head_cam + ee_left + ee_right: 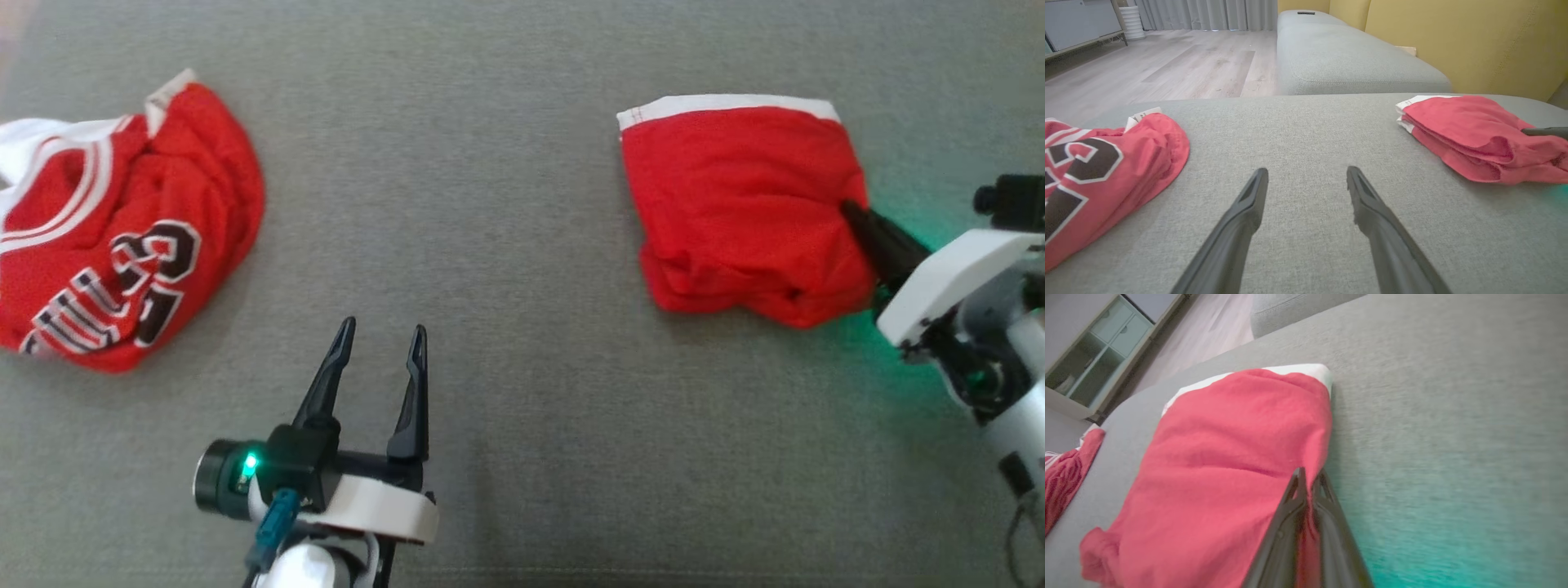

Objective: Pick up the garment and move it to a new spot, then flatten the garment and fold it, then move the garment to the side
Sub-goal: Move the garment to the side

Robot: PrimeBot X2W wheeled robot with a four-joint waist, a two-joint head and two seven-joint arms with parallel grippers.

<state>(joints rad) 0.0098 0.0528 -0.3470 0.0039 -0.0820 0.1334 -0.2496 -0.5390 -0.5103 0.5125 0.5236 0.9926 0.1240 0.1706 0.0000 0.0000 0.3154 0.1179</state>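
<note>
A folded red garment point(735, 196) with a white hem lies on the grey cushion at the right. My right gripper point(851, 209) is shut on its right edge, and red cloth is pinched between the dark fingers in the right wrist view point(1308, 476). In the left wrist view the same garment point(1461, 126) lies at the right, with the tip of the right gripper point(1545, 131) on it. My left gripper point(384, 327) hovers open over bare cushion near the front, with nothing between its fingers point(1307, 171).
A crumpled red jersey point(122, 237) with white trim and black lettering lies at the far left point(1094, 171). The grey cushion point(506, 204) is bare between the two garments. Beyond it are a wooden floor point(1188, 65), another cushion point(1347, 61) and a yellow backrest point(1474, 41).
</note>
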